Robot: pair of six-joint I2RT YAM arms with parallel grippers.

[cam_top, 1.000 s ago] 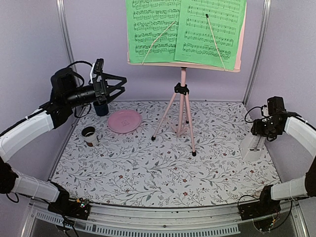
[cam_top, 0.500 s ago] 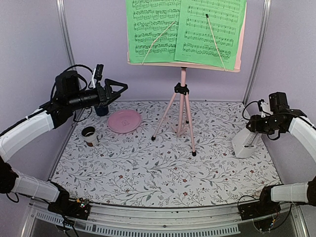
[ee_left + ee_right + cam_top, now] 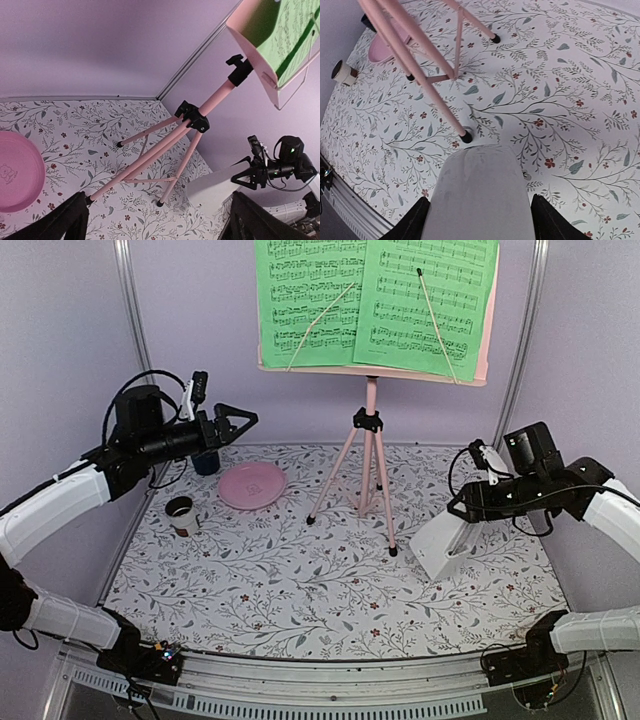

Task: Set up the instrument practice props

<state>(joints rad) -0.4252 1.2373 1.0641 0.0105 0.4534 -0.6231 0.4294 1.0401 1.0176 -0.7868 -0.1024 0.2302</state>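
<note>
Metronome (image 3: 437,545): clamped in right tool (image 3: 468,510), tilted; to be set upright right of stand (image 3: 371,400), legs avoided. Left tool (image 3: 238,420): apart, empty.

Floral table (image 3: 300,590) carries music stand (image 3: 369,425), pink plate (image 3: 252,485), blue cup (image 3: 206,462), small cup (image 3: 181,512).

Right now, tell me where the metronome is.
Top view, right side: the white metronome is held tilted in the right gripper, just right of the front foot of the pink music stand.
</note>
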